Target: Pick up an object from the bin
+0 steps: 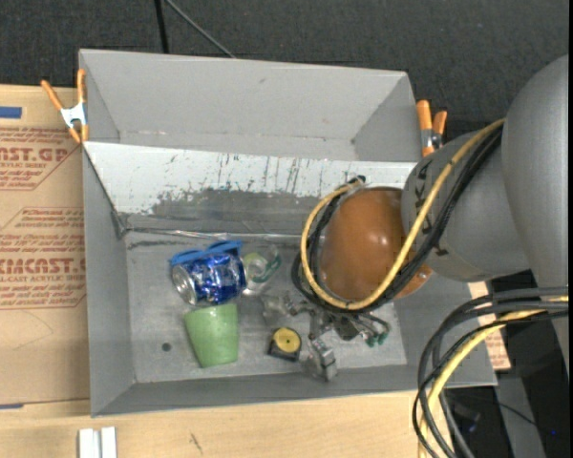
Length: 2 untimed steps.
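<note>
My gripper (320,353) is low over the bin floor at the front right, below the orange dome on the wrist. A small round yellow and black thing (286,343) lies just to its left, close by but apart from it. Further left, a pale green cup (214,334) lies on its side. A crushed blue drinks can (208,275) sits right behind the cup. A small clear, glassy thing (260,265) rests to the right of the can.
The arm and its cables cover the bin's right side, hiding the floor there. The sloping back wall and the left wall stand well away from the gripper. The front wall is just below it.
</note>
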Tool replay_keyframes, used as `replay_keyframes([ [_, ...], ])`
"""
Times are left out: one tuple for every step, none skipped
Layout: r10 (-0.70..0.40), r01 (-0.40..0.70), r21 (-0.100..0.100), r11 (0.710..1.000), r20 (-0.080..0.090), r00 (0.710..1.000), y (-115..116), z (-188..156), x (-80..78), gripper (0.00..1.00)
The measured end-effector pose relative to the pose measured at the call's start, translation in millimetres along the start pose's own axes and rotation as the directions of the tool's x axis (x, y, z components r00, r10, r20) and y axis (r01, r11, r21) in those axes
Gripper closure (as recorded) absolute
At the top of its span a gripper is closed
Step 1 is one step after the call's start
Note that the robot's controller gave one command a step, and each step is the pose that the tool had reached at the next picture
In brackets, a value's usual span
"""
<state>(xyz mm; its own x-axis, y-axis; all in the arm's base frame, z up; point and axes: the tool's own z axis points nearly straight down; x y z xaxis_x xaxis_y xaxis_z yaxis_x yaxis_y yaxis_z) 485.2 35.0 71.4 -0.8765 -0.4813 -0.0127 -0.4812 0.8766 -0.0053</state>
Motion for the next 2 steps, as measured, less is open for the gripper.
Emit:
replay_keyframes([
  [0.001,-0.001,0.001,1.0,-0.002,1.0,-0.9,-1.7,-0.5,1.0],
  [0.032,-0.032,-0.001,0.999,-0.005,0.999,-15.2,-150.0,-1.4,1.0],
])
